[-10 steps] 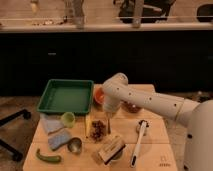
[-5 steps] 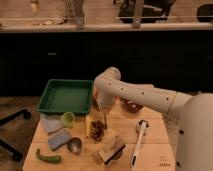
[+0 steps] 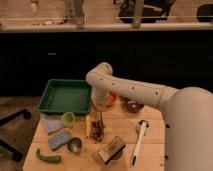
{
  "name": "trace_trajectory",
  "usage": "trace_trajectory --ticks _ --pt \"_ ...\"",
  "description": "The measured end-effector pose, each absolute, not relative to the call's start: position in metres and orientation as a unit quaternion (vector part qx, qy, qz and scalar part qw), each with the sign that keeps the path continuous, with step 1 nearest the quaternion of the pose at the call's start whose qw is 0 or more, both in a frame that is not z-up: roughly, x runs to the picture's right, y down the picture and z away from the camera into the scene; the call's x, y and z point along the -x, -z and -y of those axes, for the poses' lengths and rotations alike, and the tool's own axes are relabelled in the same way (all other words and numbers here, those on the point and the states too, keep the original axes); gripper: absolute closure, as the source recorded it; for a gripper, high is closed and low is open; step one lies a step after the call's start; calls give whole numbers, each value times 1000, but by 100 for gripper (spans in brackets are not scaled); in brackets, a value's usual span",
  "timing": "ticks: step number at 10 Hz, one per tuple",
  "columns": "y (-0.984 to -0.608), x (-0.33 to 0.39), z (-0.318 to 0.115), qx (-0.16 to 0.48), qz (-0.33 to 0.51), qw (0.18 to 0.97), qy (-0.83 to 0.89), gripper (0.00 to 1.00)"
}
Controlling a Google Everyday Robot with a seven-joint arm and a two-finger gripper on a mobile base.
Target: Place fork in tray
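The green tray (image 3: 64, 96) sits at the back left of the wooden table. My white arm reaches in from the right, and my gripper (image 3: 98, 111) hangs just off the tray's right edge, above a bunch of dark grapes. It is shut on the fork (image 3: 101, 120), a slim silvery piece that hangs straight down from it, above the table and outside the tray. The orange bowl (image 3: 112, 98) is mostly hidden behind my wrist.
A dark bowl (image 3: 132, 106) stands right of the arm. A white-handled brush (image 3: 138, 143) lies at the front right. A green cup (image 3: 68, 118), blue cloths (image 3: 54, 130), a metal cup (image 3: 75, 145), a green vegetable (image 3: 48, 158) and a box (image 3: 111, 149) fill the front left.
My arm has swung left from the orange bowl towards the tray, carrying the gripper to the tray's right edge.
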State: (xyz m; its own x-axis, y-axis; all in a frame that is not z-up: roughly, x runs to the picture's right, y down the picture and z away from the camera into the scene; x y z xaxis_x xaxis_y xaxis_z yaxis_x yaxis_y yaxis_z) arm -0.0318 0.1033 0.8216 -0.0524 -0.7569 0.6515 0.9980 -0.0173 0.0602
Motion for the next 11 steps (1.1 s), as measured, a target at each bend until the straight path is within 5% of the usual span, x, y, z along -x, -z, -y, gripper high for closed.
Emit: trace_trajectory --ticks 11 --pt "-856 96 -56 257 256 608 706 100"
